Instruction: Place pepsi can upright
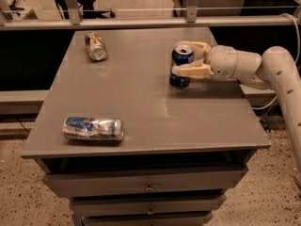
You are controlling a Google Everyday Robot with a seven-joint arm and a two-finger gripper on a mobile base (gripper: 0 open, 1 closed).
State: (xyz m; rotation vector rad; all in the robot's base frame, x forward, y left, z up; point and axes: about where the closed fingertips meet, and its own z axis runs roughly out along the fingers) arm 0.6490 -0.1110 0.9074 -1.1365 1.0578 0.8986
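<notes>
The pepsi can (180, 66) is dark blue with a silver top. It is upright at the right side of the grey table (141, 102), with its base at or just above the surface. My gripper (184, 58) reaches in from the right and is opening around the can. One cream finger (193, 70) lies across the can's front. The other finger (197, 45) is behind the can's top. The white arm (277, 74) runs off to the right edge.
A dented blue-and-silver can (93, 128) lies on its side near the table's front left. A brown-orange and silver can (95, 46) lies at the back left. Drawers (149, 186) sit under the table. A metal rail (141, 21) runs behind it.
</notes>
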